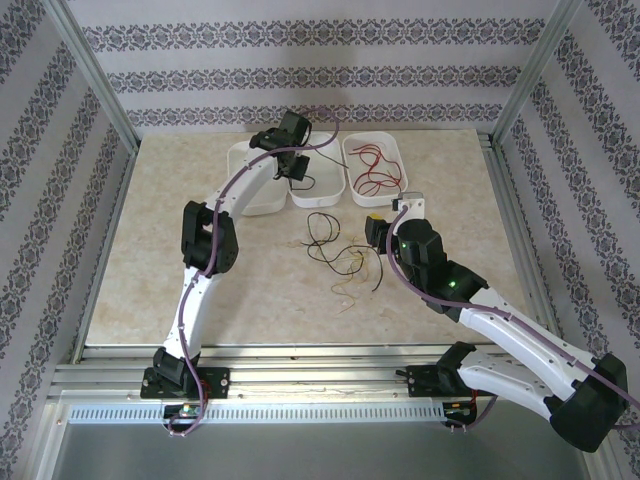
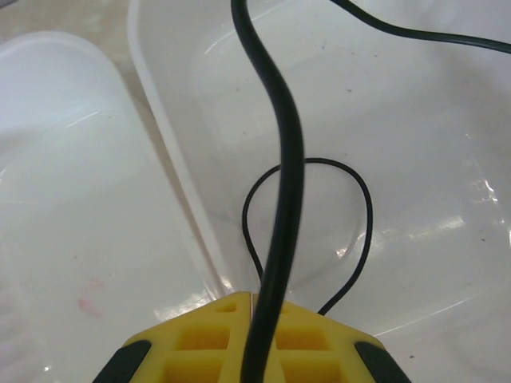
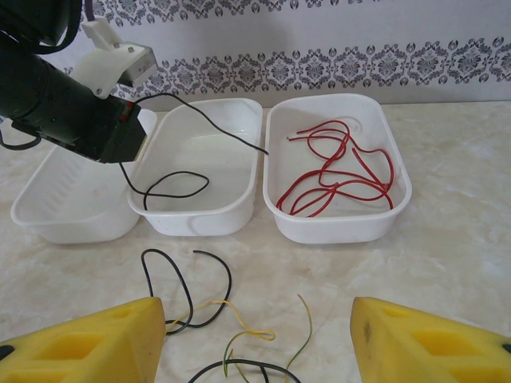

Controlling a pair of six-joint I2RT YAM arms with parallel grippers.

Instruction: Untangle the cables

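My left gripper is shut on a black cable, pinched between its yellow fingers. It hangs over the middle white tray, and the cable's loop rests on the tray floor. Red cables lie in the right tray. On the table, loose black cables and yellowish-green cables still cross each other in a tangle. My right gripper stands open just above and in front of this tangle, nothing between its fingers.
A third white tray sits left of the other two, with nothing visible in it. All three stand in a row at the back of the table near the patterned wall. A small white bracket sits on my right wrist.
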